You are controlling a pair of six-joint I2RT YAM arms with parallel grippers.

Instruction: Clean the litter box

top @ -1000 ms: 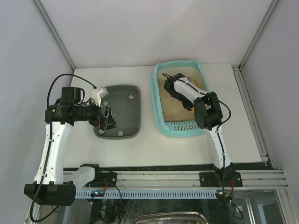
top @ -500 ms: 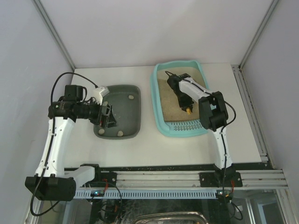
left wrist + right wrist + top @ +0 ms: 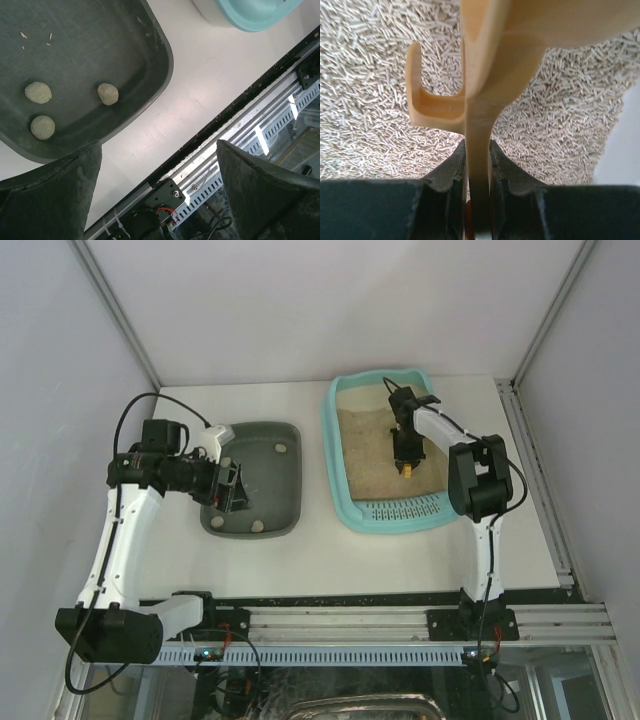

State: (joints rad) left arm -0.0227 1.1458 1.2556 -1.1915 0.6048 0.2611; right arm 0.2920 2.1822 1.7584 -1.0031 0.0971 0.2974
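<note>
The light-turquoise rectangular plastic litter box (image 3: 331, 445) lies on the right half of the white tabletop (image 3: 310, 560). Its slotted rim is at the end nearest the arm bases, and beige pellet litter (image 3: 370, 100) covers its floor. The right gripper (image 3: 405, 448) reaches down inside it, closer to the right wall. Its jaws are clamped on the flat handle of a yellow-tan plastic scoop (image 3: 477, 95) held just above the litter.

Well apart to the left, a dark grey-green plastic tray (image 3: 262, 470) holds small, rounded, pale clumps (image 3: 107, 93). The left wrist view shows three, and the overhead view shows another pale spot near the tray's far right corner. The left gripper (image 3: 228, 490) hovers over the tray's near left part, jaws spread wide and holding nothing.

The job looks partway through. Some waste already sits in the tray, and the scoop is in the box for another pass. How much is left cannot be counted.

The scoop's head is cut off at the top of the right wrist view and covered by the arm from above, so I cannot tell whether it carries anything. The litter under that arm is hidden. No clump stands out in the exposed litter, though pale lumps would be hard to pick out from above. The left gripper also hides part of the tray.
</note>
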